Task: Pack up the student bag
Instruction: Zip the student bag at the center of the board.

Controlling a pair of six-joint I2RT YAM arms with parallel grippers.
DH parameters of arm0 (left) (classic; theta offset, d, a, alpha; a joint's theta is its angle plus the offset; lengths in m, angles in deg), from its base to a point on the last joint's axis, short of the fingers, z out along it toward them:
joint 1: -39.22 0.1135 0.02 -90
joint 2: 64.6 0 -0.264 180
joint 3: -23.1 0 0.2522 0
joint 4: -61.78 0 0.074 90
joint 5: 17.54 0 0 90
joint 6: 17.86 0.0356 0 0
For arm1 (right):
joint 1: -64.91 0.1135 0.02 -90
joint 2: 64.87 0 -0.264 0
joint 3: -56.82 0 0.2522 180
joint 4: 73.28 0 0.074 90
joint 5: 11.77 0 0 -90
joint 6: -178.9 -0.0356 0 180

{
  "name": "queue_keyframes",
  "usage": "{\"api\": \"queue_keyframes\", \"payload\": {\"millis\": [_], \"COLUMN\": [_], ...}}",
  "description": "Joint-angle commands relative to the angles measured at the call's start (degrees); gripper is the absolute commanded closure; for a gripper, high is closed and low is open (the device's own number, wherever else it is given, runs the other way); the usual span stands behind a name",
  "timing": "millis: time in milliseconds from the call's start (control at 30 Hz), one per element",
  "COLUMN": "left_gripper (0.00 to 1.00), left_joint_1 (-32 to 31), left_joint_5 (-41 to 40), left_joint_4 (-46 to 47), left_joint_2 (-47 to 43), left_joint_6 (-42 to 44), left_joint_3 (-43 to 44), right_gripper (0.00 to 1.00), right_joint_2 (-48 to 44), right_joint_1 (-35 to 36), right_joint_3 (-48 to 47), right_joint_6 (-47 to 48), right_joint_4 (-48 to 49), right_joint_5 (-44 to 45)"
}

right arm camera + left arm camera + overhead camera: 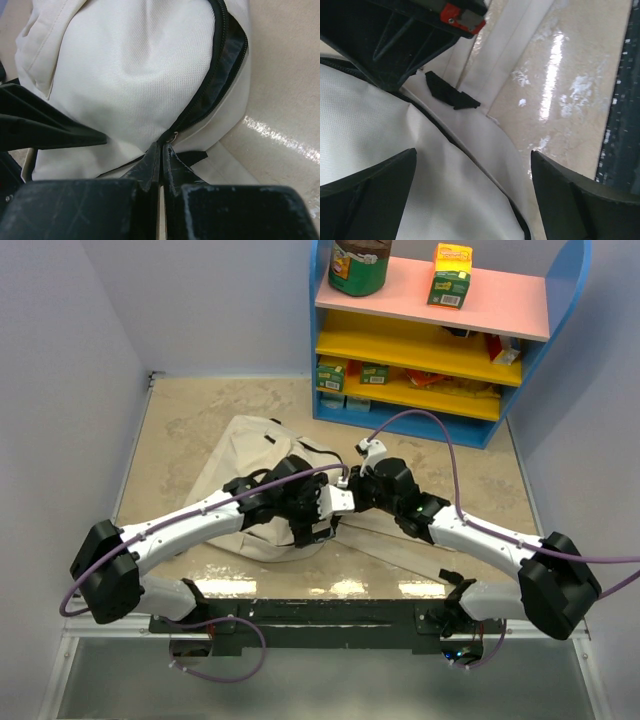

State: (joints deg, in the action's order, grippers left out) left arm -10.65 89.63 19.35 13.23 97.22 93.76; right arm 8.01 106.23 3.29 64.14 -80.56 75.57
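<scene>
One student bag beneath wide-open left gripper, right gripper closed at zipper.

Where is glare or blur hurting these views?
Left wrist: bright glare streaks on the glossy beige stone-patterned table. Right wrist: the soft beige canvas backpack is sharp, one glare strip on the table at right. Top external: evenly lit, reflections along the table's near edge.

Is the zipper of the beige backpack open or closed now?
Partly open: the zipper gapes along the backpack, showing dark lining; it meets only near the right gripper.
</scene>
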Motion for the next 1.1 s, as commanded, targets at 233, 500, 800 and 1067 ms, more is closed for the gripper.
{"api": "queue_keyframes", "payload": {"millis": [233,500,800,1067], "left_gripper": [0.10,0.90,1.00,1.00], "left_joint_1": [-6.6,-6.7,-6.7,-7.2], "left_joint_5": [-22.1,-20.6,-9.9,-2.5], "left_joint_4": [11.4,9.3,-3.0,-17.7], "left_joint_2": [3.0,2.9,0.1,-12.0], "left_joint_6": [5.3,8.1,11.3,24.0], "left_joint_3": [-4.5,-4.8,0.1,0.7], "right_gripper": [1.00,1.00,1.00,1.00], "right_joint_2": [-3.4,-2.7,-0.2,5.0], "right_joint_1": [0.7,0.7,-1.2,-5.1], "right_joint_3": [2.1,1.6,-2.1,-7.0], "right_joint_6": [-2.1,-1.4,0.9,4.1], "right_joint_4": [3.4,2.8,-1.2,-2.8], "right_joint_5": [-1.9,-1.2,2.8,4.0]}}
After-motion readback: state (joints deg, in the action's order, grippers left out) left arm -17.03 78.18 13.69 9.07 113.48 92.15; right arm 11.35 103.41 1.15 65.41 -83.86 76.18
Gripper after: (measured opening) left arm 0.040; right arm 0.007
